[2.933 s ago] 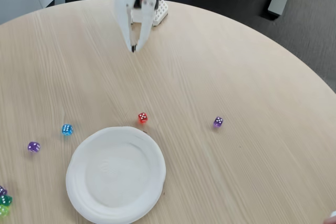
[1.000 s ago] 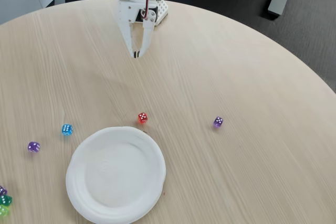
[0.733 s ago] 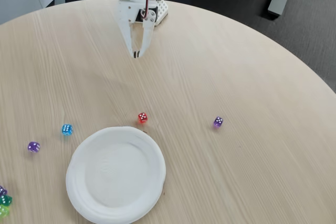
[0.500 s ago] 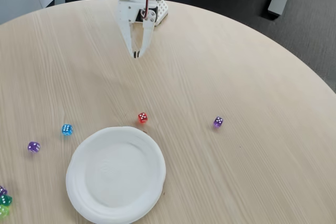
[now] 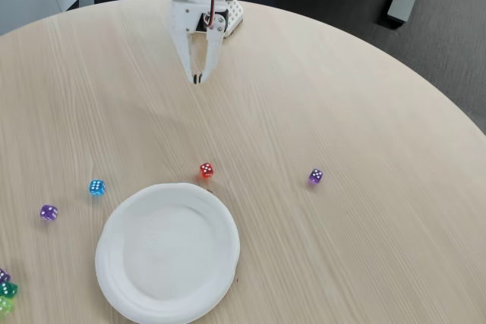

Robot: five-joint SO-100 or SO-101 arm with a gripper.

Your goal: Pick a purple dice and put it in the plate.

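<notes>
Hanging over the upper middle of the frame, the white gripper (image 5: pixel 197 78) points down toward the round wooden table (image 5: pixel 364 149), and its jaws are almost pressed together at the tips, with nothing between them. One purple dice (image 5: pixel 315 177) lies on the bare wood at the right of centre, well apart from the gripper and apart from the plate (image 5: pixel 121 294). A second purple dice (image 5: pixel 48 212) lies at the left edge of the frame, near a blue die (image 5: pixel 96 187). The plate sits in the lower left part, white and round, and no die lies in it. A red die (image 5: pixel 206 170) rests just beside the plate's upper rim. More dice (image 5: pixel 6 290), purple and green, are cut by the lower left corner.
</notes>
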